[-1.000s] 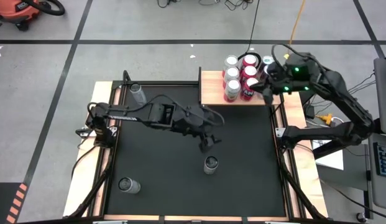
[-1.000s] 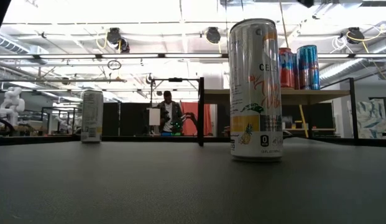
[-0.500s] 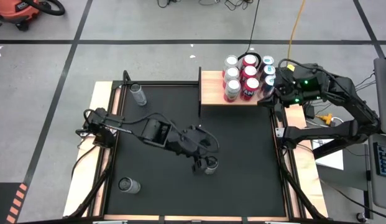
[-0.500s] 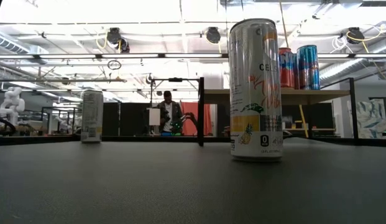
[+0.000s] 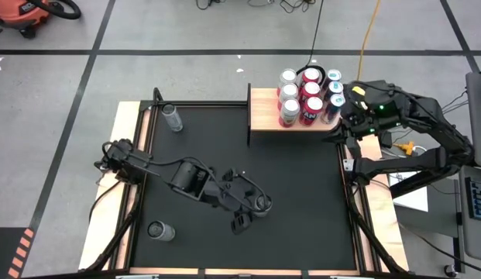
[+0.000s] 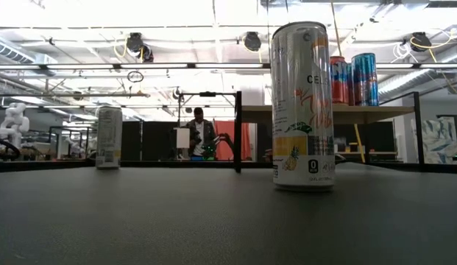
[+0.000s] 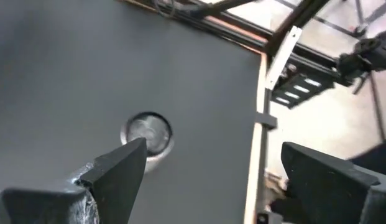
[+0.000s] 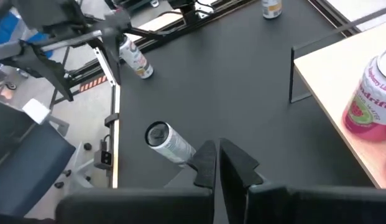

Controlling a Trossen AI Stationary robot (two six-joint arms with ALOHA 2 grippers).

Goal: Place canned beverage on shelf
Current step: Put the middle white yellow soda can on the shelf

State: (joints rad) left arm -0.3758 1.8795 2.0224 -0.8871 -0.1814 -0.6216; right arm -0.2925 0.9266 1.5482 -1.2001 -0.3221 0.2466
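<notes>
A silver canned beverage [image 5: 262, 203] stands upright on the black mat right of centre; it looms large in the low view [image 6: 302, 107]. My left gripper [image 5: 252, 215] hovers open above it. In the left wrist view the can's top [image 7: 147, 132] shows just beyond one finger [image 7: 118, 171], off the gap's middle. The shelf [image 5: 263, 116], a light-wood board at the far right, carries several cans [image 5: 302, 97]. My right gripper [image 8: 217, 158] is shut and holds nothing, just right of the shelf [image 5: 339, 128].
Two more cans stand on the mat, one at the far left [image 5: 172, 118] and one at the near left [image 5: 159, 230]. A black upright post [image 6: 238, 131] marks the shelf's left end. Wooden strips [image 5: 128, 201] edge the mat.
My left gripper has swung toward the table's near edge, from the far side of the middle can to a place over it, staying open. My right gripper has drawn back from the shelf's cans toward the table's near edge, still shut. No can has moved.
</notes>
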